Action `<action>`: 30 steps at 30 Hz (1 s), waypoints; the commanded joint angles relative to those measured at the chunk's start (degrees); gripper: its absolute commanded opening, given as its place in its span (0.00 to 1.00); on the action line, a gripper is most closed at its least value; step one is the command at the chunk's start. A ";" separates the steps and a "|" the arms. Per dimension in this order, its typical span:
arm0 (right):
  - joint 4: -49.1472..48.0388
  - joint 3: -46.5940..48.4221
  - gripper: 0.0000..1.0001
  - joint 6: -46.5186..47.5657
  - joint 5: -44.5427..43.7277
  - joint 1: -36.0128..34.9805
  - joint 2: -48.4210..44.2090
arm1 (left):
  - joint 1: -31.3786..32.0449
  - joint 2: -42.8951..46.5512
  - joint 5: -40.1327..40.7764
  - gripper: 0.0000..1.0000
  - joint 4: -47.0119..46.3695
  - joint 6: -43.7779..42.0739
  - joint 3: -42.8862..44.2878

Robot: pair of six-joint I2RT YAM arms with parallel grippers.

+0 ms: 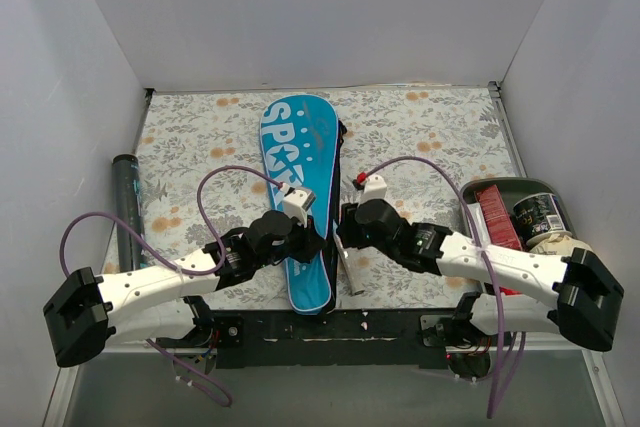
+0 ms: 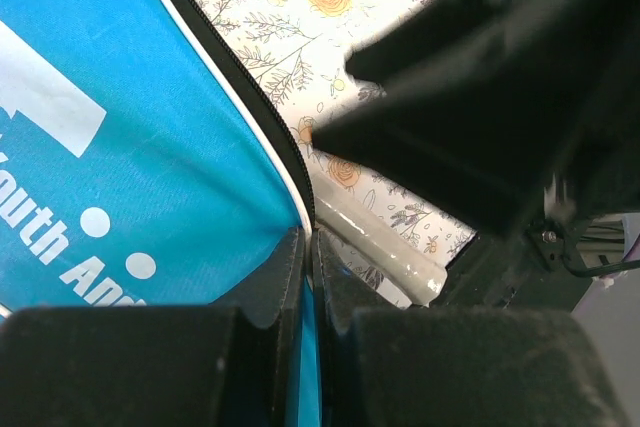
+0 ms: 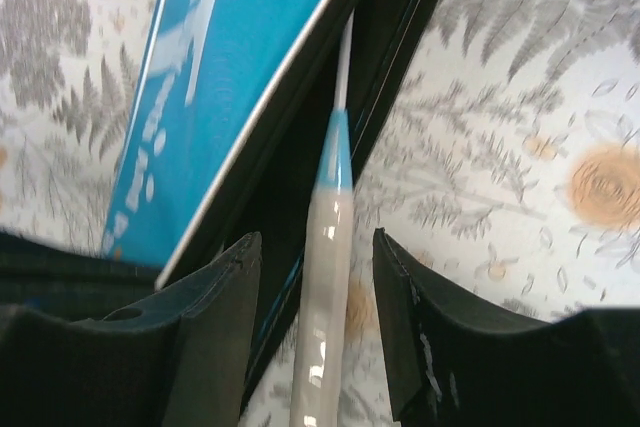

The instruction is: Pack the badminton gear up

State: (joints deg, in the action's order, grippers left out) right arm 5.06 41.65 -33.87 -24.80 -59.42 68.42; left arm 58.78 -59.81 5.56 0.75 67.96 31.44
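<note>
Left wrist view is showing the left gripper (image 2: 308, 242) clamping shut on the cover's (image 2: 130, 147) zipped edge, seemingly pinning the flap so that the opening is gaping for loading. The cover is lying directly under and ahead of it: smooth blue fabric with white lettering and black zip trim. Just to its right, the right gripper (image 3: 315, 242) is straddling the racket (image 3: 322, 327) handle with its jaws spread, not touching it, probably lining up to grasp it and push it inward. The handle is looking glossy, whitish and round, narrowing through a blue cone into a thin whitish shaft that is running into the cover's dark mouth ahead. A flowered cloth (image 3: 520, 147) is lying beneath. Well off to the left gripper's left, the black tube (image 1: 127, 207) is lying.
</note>
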 commanded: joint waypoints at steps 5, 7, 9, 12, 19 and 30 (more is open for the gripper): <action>10.94 -5.69 0.56 -8.49 2.90 -8.34 -5.23 | 0.37 0.22 1.56 0.00 -3.57 -0.47 0.81; 10.76 -6.75 0.56 -10.95 2.83 -10.53 -5.49 | 0.37 0.22 1.64 0.00 -3.65 -0.38 0.73; 10.85 -8.07 0.56 -13.05 1.95 -12.38 -5.41 | 0.37 0.48 1.64 0.00 -3.57 -0.29 0.55; 11.02 -8.95 0.56 -14.73 0.98 -13.61 -4.53 | 0.37 0.84 1.56 0.00 -3.65 -0.11 0.29; 8.92 -8.08 0.55 -15.44 1.51 -15.46 -0.14 | 0.37 1.98 1.82 0.00 -3.22 -0.11 -0.41; 8.04 -2.37 0.01 -13.69 -1.66 -16.25 3.47 | 0.37 1.72 -0.99 0.00 -4.35 0.33 -1.56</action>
State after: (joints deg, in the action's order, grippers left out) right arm 15.79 34.22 -49.36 -23.94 -75.24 71.90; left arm 59.00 -59.16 6.50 0.40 67.99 30.35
